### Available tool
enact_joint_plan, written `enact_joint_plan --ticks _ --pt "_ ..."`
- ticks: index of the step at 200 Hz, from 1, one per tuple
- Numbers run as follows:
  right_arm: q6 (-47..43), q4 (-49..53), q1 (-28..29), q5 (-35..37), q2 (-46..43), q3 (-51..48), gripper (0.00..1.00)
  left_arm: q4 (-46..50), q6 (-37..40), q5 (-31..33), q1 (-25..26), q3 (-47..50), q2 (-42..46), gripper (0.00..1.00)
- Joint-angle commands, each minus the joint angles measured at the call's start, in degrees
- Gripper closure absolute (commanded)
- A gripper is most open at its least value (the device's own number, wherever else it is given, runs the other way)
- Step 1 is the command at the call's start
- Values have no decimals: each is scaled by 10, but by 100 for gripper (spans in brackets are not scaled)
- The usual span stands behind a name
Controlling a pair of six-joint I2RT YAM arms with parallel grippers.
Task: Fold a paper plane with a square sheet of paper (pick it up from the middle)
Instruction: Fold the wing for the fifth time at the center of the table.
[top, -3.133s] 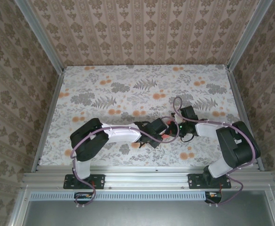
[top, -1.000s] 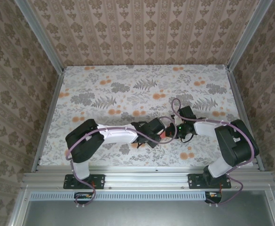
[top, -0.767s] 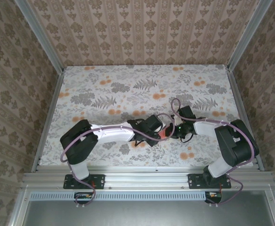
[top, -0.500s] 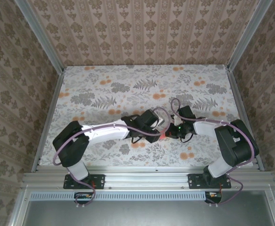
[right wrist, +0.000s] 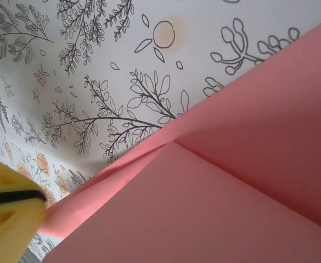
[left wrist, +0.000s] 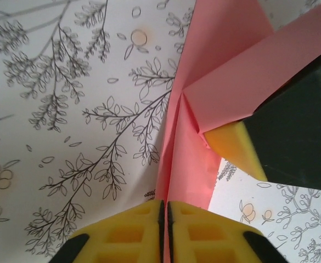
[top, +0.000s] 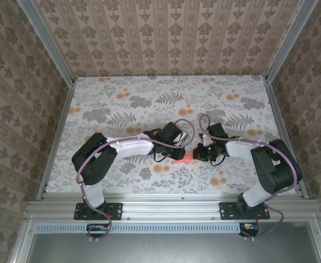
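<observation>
Both grippers meeting on the part-folded pink paper [top: 183, 159], a little in front of the middle of the table [top: 122, 98].
The left gripper [top: 176, 149] is reaching in from the left, and in its wrist view its yellow fingers [left wrist: 122, 235] are nearly shut, not yet pinching the paper's [left wrist: 215, 66] narrow end where a long crease is running down between them. The right gripper [top: 200, 155] is coming in from the right, just beside the left one. One of its yellow pads [left wrist: 237, 148] is lying against a folded flap. Its other finger is sitting behind the paper, so I cannot tell whether it is pinching. In the right wrist view the paper [right wrist: 231, 192] is showing layered flaps with creases meeting at a point. Whether the paper is touching the table is not clear.
</observation>
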State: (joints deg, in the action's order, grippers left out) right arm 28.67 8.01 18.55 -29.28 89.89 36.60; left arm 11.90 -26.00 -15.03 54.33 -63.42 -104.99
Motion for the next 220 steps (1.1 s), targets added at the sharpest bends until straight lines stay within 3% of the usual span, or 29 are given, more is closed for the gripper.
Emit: enact_joint_plan --ticks 1,220 --pt "-3 44 5 40 5 -8 100 -11 -10 -20 0 -8 -7 89" --pt "9 31 9 40 -6 -19 98 -50 -13 -70 10 21 -50 92"
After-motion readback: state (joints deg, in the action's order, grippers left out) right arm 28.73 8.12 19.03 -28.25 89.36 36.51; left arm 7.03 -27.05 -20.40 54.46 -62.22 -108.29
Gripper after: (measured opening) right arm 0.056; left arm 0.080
